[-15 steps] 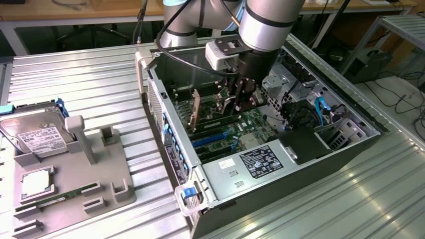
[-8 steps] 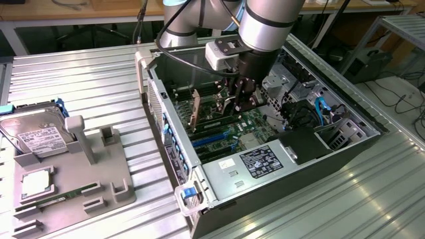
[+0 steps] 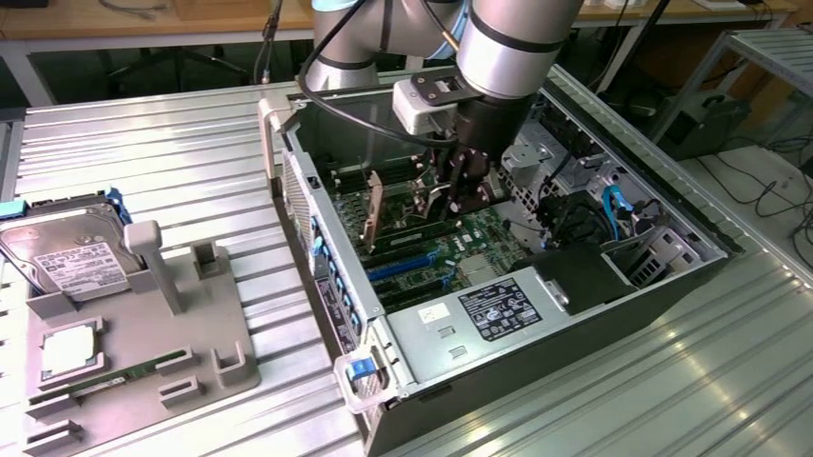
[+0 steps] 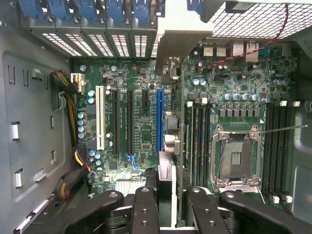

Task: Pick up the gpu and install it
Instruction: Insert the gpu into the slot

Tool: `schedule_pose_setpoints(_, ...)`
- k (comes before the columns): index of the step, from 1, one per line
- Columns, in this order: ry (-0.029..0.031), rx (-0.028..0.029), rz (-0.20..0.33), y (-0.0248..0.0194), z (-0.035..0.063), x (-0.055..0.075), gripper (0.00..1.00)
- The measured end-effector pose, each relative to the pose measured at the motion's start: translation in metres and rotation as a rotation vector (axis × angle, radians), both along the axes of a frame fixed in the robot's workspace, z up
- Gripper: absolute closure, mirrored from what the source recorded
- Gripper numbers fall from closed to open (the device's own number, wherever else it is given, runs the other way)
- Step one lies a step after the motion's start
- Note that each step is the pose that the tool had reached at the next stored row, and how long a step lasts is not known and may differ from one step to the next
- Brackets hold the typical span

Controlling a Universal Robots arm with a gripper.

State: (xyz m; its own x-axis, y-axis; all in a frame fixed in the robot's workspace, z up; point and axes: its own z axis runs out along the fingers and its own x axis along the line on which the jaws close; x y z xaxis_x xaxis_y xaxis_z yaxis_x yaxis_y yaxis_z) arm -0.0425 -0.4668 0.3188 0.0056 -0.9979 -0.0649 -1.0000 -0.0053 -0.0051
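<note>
Inside the open computer case (image 3: pixel 333 249), my gripper (image 3: pixel 455 204) is shut on the gpu (image 3: pixel 376 214). The card stands on edge above the green motherboard (image 3: pixel 489 238). In the wrist view the gpu (image 4: pixel 166 171) shows edge-on between my two black fingers (image 4: pixel 145 209), which press on both of its faces. Its pale metal bracket (image 4: pixel 171 45) points toward the case's rear slot openings with blue latches (image 4: pixel 105 12). The card's lower edge runs close beside the long blue slot (image 4: pixel 159 119). I cannot tell whether it touches a slot.
A grey fixture (image 3: pixel 190 328) at the exterior view's left holds a silver hard drive (image 3: pixel 64 252), a square chip (image 3: pixel 70 345) and a slim green stick (image 3: pixel 114 378). Inside the case are the CPU socket (image 4: pixel 237 158), a cable bundle (image 4: pixel 68 92) and the labelled power supply (image 3: pixel 502 309).
</note>
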Motion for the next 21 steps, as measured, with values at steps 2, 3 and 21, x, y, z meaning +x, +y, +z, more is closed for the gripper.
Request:
schedule_pose_setpoints(2,0.0006,-0.012,0.0,0.0,-0.0016,0.0,0.72)
schedule_pose_setpoints(3,0.0007,-0.017,0.0,0.0001,-0.0023,0.0,0.72)
schedule_pose_setpoints(21,0.0124,-0.0219,-0.037,0.0016,-0.0188,-0.004,0.72)
